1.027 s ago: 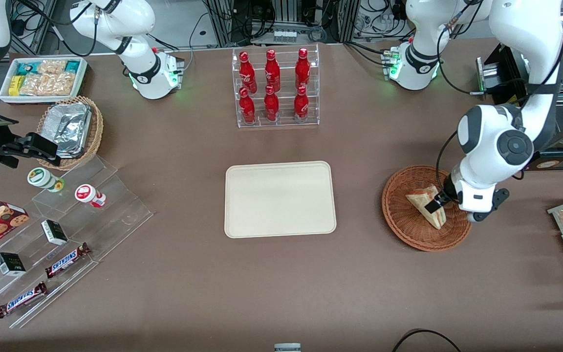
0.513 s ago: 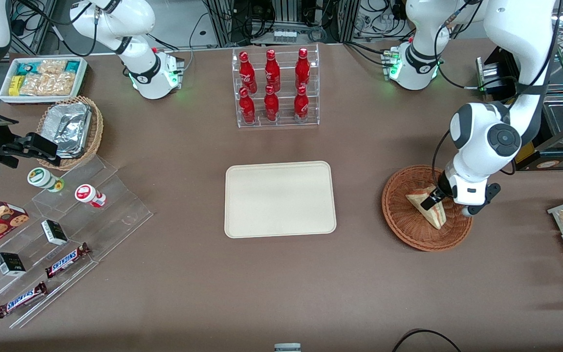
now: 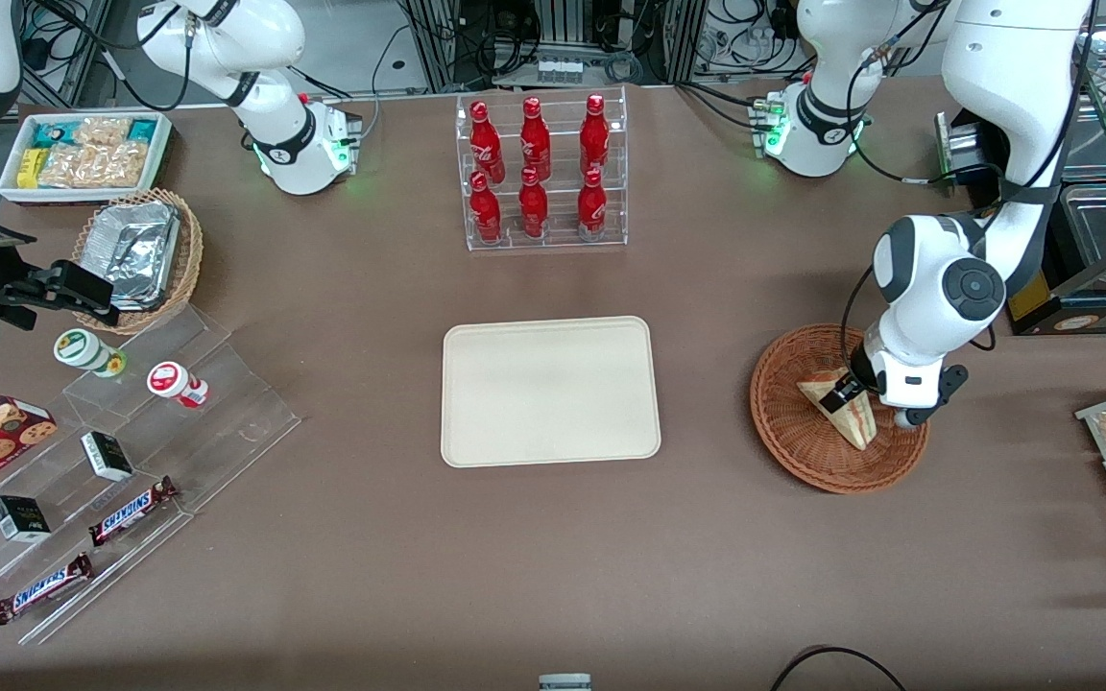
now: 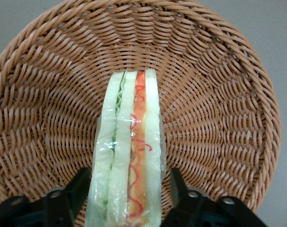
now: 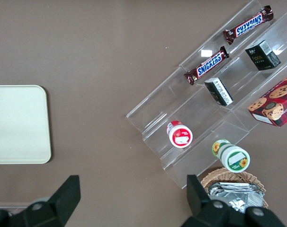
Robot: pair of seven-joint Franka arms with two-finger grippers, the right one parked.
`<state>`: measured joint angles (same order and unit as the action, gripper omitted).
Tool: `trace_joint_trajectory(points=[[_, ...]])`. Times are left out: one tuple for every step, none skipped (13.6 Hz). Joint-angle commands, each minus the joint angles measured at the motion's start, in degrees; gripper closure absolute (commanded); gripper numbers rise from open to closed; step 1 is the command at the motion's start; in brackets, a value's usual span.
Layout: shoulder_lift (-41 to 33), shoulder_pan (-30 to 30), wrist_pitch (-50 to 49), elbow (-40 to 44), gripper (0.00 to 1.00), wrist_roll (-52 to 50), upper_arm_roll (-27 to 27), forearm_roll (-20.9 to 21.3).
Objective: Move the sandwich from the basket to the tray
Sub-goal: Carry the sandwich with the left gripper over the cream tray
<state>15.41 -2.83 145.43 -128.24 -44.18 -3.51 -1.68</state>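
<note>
Here, sandwich (image 4: 130,156) between hand (image 4: 130,189) fingers.

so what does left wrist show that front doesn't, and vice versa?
Left wrist only: the clear-wrapped triangular sandwich's red, orange and green filling edge, with the tool's open fingers flanking it.
Front only: the flat cream-beige rectangular tray, bare, nearer the basket than the parked arm's end.
Both: sandwich lying in the round reddish-brown wicker basket, tool at it.

The gripper (image 3: 849,392) sits over the basket (image 3: 788,422), jaws straddling the sandwich (image 4: 129,161). Toward nine o'clock, open bench (image 3: 707,384) leads to the bare tray (image 3: 549,391); only the basket's low rim intervenes.
</note>
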Motion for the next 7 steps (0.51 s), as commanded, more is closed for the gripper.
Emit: trace_joint_trajectory(points=[[-1.35,-0.16,0.12,-1.92,1.0,-0.73,-0.18,-0.87],[-1.7,-0.07,-0.14,-2.01,1.0,-0.12,-0.18,-0.87],[-2.14,0.02,-1.28,-1.67,1.0,0.23,-0.18,-0.87],[-2.84,0.02,-2.77,-1.23,1.0,0.23,-0.18,-0.87],[-3.71,-0.07,-4.09,-0.27,1.0,0.15,-0.18,-0.87],[-3.9,-0.16,-6.54,1.48,1.0,-0.11,-0.27,-0.87],[-3.81,-0.16,-10.13,4.11,1.0,-0.38,-1.23,-0.78]])
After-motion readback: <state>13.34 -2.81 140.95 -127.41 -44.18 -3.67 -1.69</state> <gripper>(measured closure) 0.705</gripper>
